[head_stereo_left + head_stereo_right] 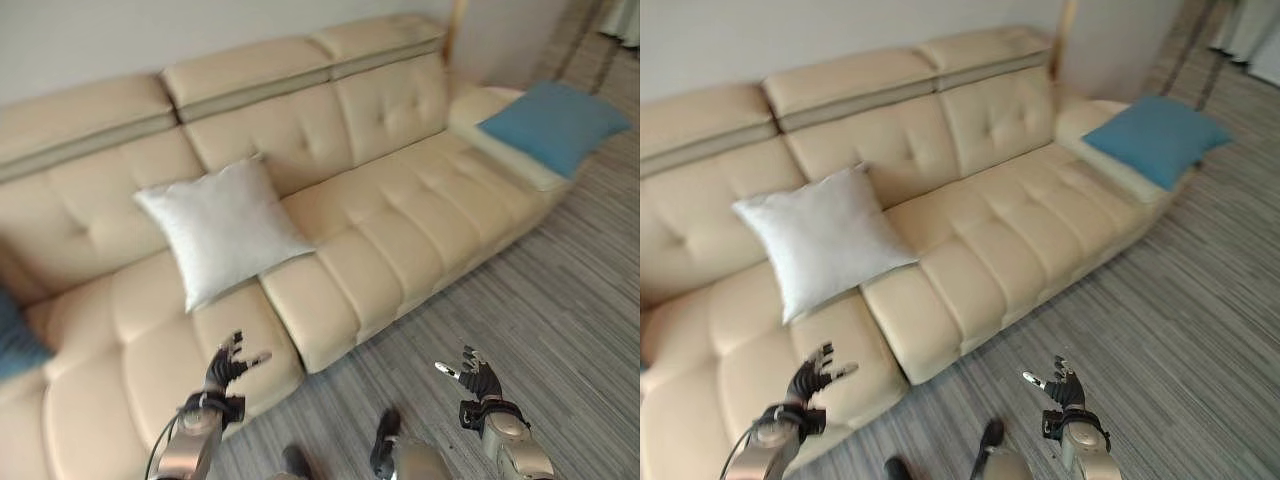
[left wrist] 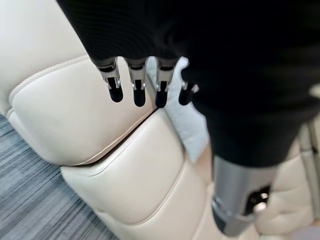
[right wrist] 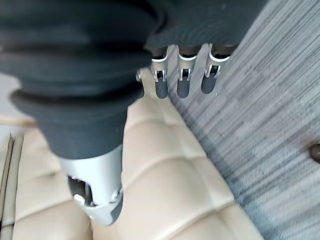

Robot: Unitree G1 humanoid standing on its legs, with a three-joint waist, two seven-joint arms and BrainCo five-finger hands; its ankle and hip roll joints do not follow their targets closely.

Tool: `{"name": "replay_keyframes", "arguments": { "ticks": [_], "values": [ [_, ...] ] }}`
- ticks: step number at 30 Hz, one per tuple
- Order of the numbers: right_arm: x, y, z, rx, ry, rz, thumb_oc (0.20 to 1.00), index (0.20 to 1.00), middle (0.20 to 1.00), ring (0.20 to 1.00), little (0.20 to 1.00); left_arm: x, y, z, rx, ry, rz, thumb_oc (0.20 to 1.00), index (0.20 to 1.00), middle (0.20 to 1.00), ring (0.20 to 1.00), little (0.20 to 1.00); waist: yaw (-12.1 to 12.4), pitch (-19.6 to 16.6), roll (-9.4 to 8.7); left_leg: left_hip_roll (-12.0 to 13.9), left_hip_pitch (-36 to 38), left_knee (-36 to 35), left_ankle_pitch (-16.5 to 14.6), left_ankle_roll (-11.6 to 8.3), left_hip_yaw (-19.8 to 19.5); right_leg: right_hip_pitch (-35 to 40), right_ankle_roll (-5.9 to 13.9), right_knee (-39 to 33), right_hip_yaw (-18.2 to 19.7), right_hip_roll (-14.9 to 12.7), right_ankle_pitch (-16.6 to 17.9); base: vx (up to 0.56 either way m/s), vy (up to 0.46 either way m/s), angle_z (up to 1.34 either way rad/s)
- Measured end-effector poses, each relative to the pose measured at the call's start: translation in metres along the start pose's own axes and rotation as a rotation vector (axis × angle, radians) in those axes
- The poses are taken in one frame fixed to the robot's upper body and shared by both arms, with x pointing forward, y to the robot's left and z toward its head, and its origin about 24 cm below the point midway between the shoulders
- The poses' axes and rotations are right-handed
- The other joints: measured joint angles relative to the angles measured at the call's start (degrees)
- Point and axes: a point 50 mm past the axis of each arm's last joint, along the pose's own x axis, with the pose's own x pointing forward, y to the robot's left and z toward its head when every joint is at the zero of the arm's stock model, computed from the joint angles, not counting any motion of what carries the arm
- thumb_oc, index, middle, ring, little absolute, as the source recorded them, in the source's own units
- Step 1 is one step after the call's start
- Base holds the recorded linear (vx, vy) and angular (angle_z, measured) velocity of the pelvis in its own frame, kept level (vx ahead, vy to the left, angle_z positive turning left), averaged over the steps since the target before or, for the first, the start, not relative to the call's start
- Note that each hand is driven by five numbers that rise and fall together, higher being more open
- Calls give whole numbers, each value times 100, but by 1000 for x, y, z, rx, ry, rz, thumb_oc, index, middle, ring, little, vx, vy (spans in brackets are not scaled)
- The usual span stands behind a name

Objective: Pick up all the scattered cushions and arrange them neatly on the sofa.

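Left eye view: white cushion (image 1: 222, 228) beyond left hand (image 1: 228, 366).

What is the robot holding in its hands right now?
Nothing. The left hand and right hand are both open and empty; the white cushion lies on the sofa.

Sofa (image 1: 400, 230) against the wall (image 1: 120, 40), floor (image 1: 540, 330) in front. One cushion (image 1: 222, 228) on the seat left of middle, leaning on the backrest. Another cushion (image 1: 556, 122) on the far right end. Third cushion (image 1: 15, 340) at the left edge.
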Motion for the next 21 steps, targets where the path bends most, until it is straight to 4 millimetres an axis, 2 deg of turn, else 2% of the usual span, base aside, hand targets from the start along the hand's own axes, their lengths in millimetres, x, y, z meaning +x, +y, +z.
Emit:
{"name": "replay_keyframes", "arguments": {
  "ticks": [1,2,3,6,9,10,11,12,13,14,15,16,17,18,20,21],
  "values": [
    [0,-2,1,0,-6,-8,1000,1000,1000,1000,1000,-1,0,-3,12,12,-3,1000,1000,1000,1000,1000,-2,-21,-44,23,3,55,-56,-84,-53,-10,-11,-64,-123,33,133,103,-174,-118],
    [0,-7,1,-13,-8,-16,1000,1000,1000,1000,1000,-3,-1,-7,28,30,-12,1000,1000,1000,1000,1000,-38,-26,74,75,16,48,-83,-149,-159,-14,-29,-122,-217,136,139,122,-182,-85],
    [-1,-13,0,-27,-6,-27,1000,1000,1000,1000,1000,-1,-3,-3,30,17,-24,1000,1000,1000,1000,1000,-76,-27,167,123,35,12,-66,-230,-247,14,-18,-130,-154,235,146,160,-214,-59],
    [-8,-29,-14,-59,41,-58,1000,1000,1000,1000,1000,5,-8,9,32,-21,-42,1000,1000,1000,1000,1000,-209,-61,312,370,41,241,-62,-332,-368,6,-276,-132,95,561,-24,176,-217,-44],
    [-9,-29,-14,-59,39,-54,1000,1000,1000,1000,1000,8,-9,18,30,-48,-42,1000,1000,1000,1000,1000,-369,-71,338,837,-82,999,-315,-657,-275,-14,-557,-73,272,877,-227,208,-209,-60],
    [-8,-28,-14,-61,37,-51,1000,1000,1000,1000,1000,9,-10,21,28,-58,-42,1000,1000,1000,1000,1000,-361,-60,310,1019,-112,1434,-405,-750,-264,-37,-653,-85,434,1036,-300,175,-132,-89],
    [-6,-25,-9,-60,24,-40,1000,1000,1000,1000,1000,10,-10,21,27,-60,-39,1000,1000,1000,1000,1000,-347,-48,245,1129,-155,1819,-363,-776,-331,-25,-699,-142,554,1122,-331,181,-91,-110],
    [-4,-24,-5,-57,10,-39,1000,1000,1000,1000,1000,10,-12,22,22,-64,-37,1000,1000,1000,1000,1000,-334,-39,237,1255,-320,2260,-299,-780,-591,140,-708,-373,633,1225,-331,179,-43,-109],
    [-4,-24,-3,-58,0,-39,1000,1000,1000,1000,1000,11,-14,25,15,-76,-39,1000,1000,1000,1000,1000,-274,-10,181,1225,-485,2668,-362,-784,-1087,203,-761,-524,859,1286,-287,191,3,-106],
    [-3,-25,3,-63,-20,-39,1000,1000,1000,1000,1000,11,-19,27,6,-88,-46,1000,1000,1000,1000,1000,-218,13,137,1016,-634,2877,-527,-860,-1647,210,-780,-556,1109,1296,-235,113,35,-92],
    [-3,-26,7,-66,-38,-38,1000,1000,1000,1000,1000,11,-22,28,-6,-93,-52,1000,1000,1000,1000,1000,-215,18,129,824,-714,2807,-614,-870,-2000,217,-724,-586,1246,1297,-155,106,46,-87],
    [-3,-27,10,-72,-50,-39,1000,1000,1000,1000,1000,10,-27,27,-19,-94,-60,1000,1000,1000,1000,1000,-159,58,59,547,-817,2425,-694,-853,-2361,214,-699,-617,1509,1307,-12,104,44,-75],
    [-3,-28,12,-75,-58,-38,1000,1000,1000,1000,1000,10,-30,29,-28,-102,-66,1000,1000,1000,1000,1000,-105,68,64,374,-890,1931,-683,-840,-2491,222,-720,-663,1625,1318,2,184,39,-77],
    [-2,-27,14,-78,-62,-36,1000,1000,1000,1000,1000,10,-32,29,-35,-103,-67,1000,1000,1000,1000,1000,-82,84,58,292,-963,1493,-625,-783,-2516,260,-704,-738,1683,1344,18,187,41,-65],
    [-1,-23,14,-96,-63,-22,1000,1000,1000,1000,1000,9,-33,24,-39,-87,-63,1000,1000,1000,1000,1000,48,121,56,66,-1026,775,-504,-783,-3019,405,-677,-938,1982,1472,96,166,36,-75],
    [0,-20,16,-116,-69,-9,1000,1000,1000,1000,1000,7,-32,20,-40,-74,-55,1000,1000,1000,1000,1000,197,146,93,-57,-1101,383,-365,-807,-3374,516,-644,-1117,2163,1575,139,138,33,-98]
  ]
}}
